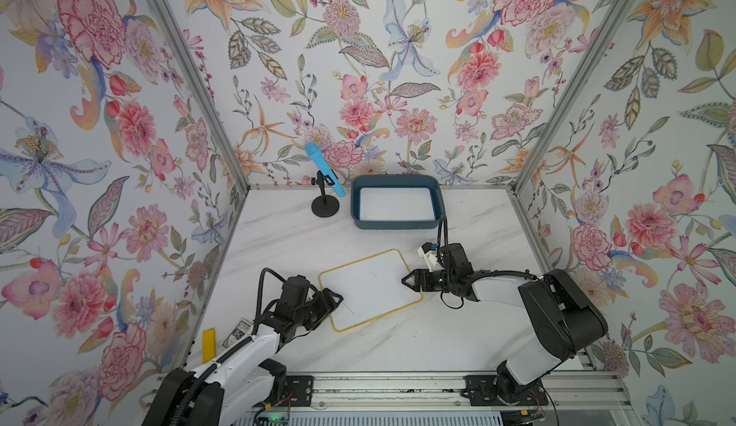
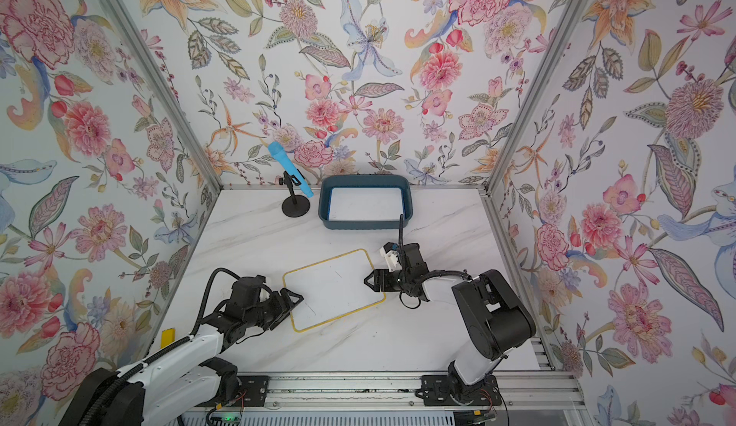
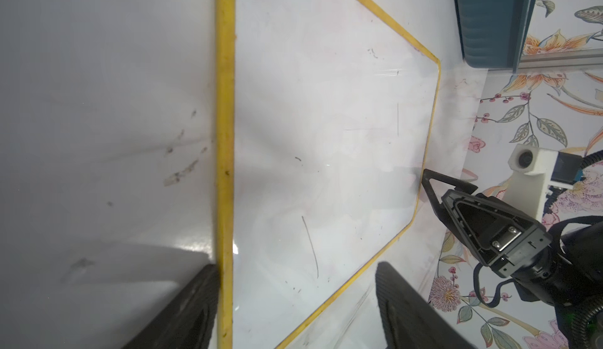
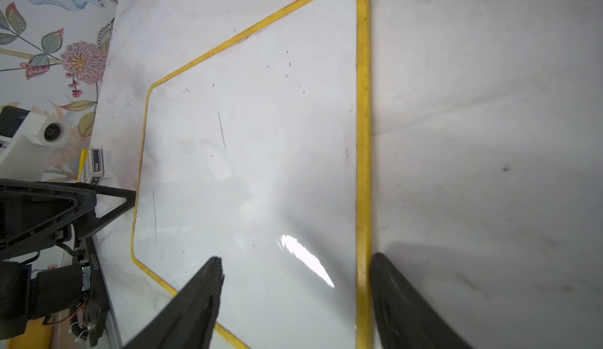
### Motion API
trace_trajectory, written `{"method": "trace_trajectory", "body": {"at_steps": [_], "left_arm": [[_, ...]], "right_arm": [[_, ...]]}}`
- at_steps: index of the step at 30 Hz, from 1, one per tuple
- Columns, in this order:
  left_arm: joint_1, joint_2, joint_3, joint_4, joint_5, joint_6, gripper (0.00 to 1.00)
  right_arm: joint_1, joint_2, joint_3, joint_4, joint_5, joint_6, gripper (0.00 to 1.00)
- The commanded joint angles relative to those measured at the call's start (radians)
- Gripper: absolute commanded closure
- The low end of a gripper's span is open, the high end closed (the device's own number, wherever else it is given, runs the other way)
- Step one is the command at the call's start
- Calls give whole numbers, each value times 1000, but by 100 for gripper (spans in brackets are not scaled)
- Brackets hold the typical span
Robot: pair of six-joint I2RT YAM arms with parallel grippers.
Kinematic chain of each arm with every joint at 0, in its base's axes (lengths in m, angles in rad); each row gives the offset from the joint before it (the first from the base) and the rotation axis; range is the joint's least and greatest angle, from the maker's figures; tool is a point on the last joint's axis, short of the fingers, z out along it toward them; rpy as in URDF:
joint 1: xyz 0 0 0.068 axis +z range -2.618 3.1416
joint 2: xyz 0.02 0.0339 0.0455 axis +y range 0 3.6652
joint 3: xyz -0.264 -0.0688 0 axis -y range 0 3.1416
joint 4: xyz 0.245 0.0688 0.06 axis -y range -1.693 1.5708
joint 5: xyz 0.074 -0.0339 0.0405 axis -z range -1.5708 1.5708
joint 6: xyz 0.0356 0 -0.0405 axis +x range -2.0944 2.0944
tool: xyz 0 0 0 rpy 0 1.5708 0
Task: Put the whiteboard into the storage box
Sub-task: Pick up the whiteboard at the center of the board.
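A yellow-framed whiteboard (image 1: 370,288) (image 2: 334,290) lies flat on the marble table, turned a little askew. My left gripper (image 1: 337,297) (image 3: 297,265) is open at its left edge. One finger (image 3: 195,305) sits just outside the yellow frame and the other hangs over the board's corner. My right gripper (image 1: 405,278) (image 4: 295,259) is open at the board's right edge. Its outer finger (image 4: 401,305) is beside the frame and its other finger is above the white face. The teal-blue storage box (image 1: 398,225) (image 2: 364,224) stands at the back.
A blue-framed whiteboard (image 1: 396,205) lies inside the storage box. Left of the box a blue microphone (image 1: 324,171) leans on a black stand. A yellow block (image 1: 208,344) and small cards (image 1: 239,330) lie by the left wall. Floral walls enclose three sides.
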Motion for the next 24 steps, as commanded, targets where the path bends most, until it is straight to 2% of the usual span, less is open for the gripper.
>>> {"method": "trace_trajectory", "body": {"at_steps": [1, 5, 11, 20, 24], "left_arm": [[-86, 85, 93, 58, 126, -12, 24], [-136, 120, 212, 81, 111, -17, 25], [-162, 120, 346, 45, 73, 12, 27], [-164, 97, 394, 105, 46, 19, 29], [-165, 79, 361, 179, 40, -2, 30]], "right_arm": [[103, 95, -101, -157, -173, 91, 27], [126, 101, -127, -108, -177, 122, 27], [141, 85, -154, -73, -181, 141, 27], [142, 50, -183, -42, -192, 159, 27], [142, 36, -203, -21, -191, 172, 27]]}}
